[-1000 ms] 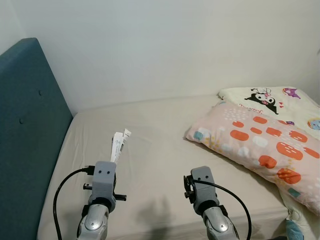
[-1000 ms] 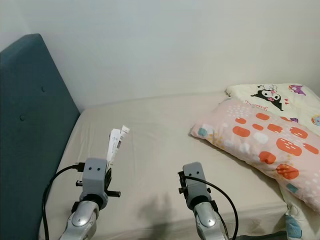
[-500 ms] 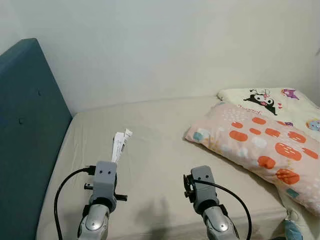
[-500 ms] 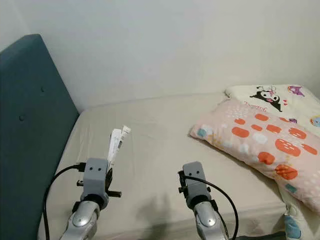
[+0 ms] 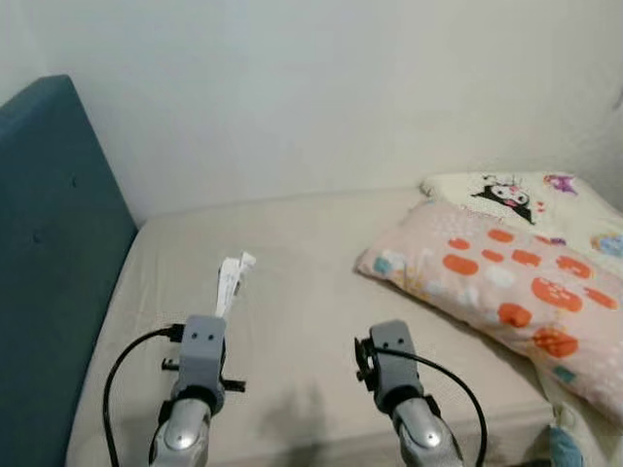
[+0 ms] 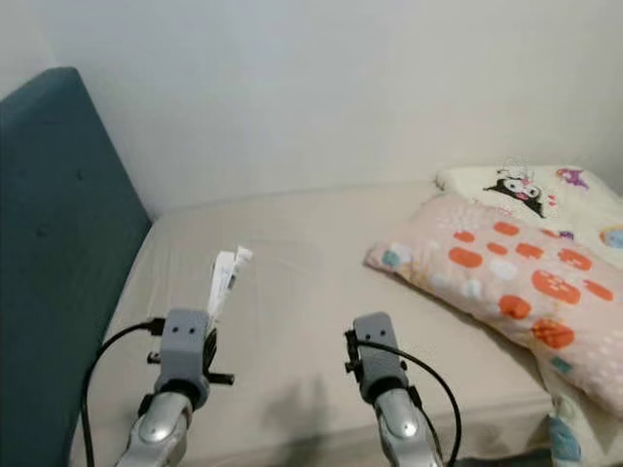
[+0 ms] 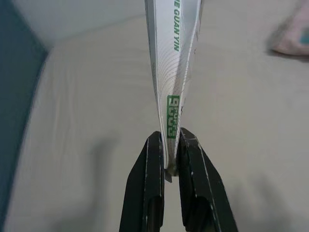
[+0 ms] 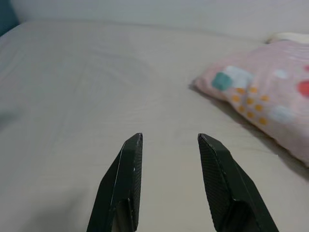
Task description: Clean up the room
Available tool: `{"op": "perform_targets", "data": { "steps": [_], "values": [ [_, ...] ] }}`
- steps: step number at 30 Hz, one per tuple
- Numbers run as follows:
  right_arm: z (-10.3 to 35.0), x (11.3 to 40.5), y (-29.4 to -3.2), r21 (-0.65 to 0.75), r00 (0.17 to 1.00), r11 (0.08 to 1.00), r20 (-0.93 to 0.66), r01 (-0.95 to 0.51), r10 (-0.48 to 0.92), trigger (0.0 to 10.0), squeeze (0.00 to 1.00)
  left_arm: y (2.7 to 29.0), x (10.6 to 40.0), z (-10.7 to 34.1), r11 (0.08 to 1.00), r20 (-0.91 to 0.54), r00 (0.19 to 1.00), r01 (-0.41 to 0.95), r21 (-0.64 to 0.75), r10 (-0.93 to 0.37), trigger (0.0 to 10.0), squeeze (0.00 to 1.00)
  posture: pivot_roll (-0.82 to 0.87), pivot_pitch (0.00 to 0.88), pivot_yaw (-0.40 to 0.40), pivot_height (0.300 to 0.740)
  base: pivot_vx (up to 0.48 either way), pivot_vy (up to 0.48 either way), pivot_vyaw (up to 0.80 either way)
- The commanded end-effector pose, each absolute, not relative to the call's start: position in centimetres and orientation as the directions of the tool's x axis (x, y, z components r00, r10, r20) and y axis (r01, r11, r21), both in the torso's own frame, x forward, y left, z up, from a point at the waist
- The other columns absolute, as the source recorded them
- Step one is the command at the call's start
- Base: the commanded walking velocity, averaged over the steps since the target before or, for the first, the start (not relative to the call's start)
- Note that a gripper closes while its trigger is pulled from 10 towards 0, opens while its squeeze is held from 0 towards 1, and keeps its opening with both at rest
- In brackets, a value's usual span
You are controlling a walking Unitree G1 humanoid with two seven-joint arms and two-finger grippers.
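Left gripper (image 7: 168,166): jaws closing tight on a white printed paper wrapper (image 7: 174,63), holding it upright above the bed (image 5: 302,282). Right gripper (image 8: 169,169): jaws standing apart, gripping nothing, hovering near the pink pillow (image 5: 496,282).

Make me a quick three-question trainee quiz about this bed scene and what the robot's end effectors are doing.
1. True or false: the left end effector is shut on a paper packet.
2. The right end effector is: A) shut on the pillow, B) open above the bed, C) gripping the headboard.
3. Fill in: the pink pillow lies on the robot's ____ side of the bed.

Key: 1 true; 2 B; 3 right.
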State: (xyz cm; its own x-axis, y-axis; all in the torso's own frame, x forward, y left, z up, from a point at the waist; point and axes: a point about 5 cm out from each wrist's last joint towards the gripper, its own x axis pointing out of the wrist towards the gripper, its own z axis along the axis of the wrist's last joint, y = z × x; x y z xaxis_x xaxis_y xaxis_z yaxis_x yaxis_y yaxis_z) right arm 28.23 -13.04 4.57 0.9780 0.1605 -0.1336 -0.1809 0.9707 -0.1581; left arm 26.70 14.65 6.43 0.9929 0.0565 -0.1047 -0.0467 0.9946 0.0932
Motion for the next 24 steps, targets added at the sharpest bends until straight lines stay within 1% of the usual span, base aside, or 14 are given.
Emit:
{"op": "perform_targets", "data": {
  "steps": [1,24],
  "values": [
    [4.01,27.84,-13.13,-0.15,0.975,0.972,-0.153,-0.183,0.16,10.0,0.0,14.7,26.53,6.39,0.994,-0.099,0.993,-0.048,0.097,0.057,10.0,0.0,-0.02,0.065,-0.022,0.74,0.0,0.0,-0.8],
    [4.13,27.98,-13.06,-0.149,0.974,0.97,-0.15,-0.189,0.167,10.0,0.0,14.78,26.46,6.46,0.992,-0.089,0.994,-0.049,0.115,0.06,10.0,0.0,-0.02,0.071,-0.026,0.74,0.0,0.0,-0.8]
  ]
}}
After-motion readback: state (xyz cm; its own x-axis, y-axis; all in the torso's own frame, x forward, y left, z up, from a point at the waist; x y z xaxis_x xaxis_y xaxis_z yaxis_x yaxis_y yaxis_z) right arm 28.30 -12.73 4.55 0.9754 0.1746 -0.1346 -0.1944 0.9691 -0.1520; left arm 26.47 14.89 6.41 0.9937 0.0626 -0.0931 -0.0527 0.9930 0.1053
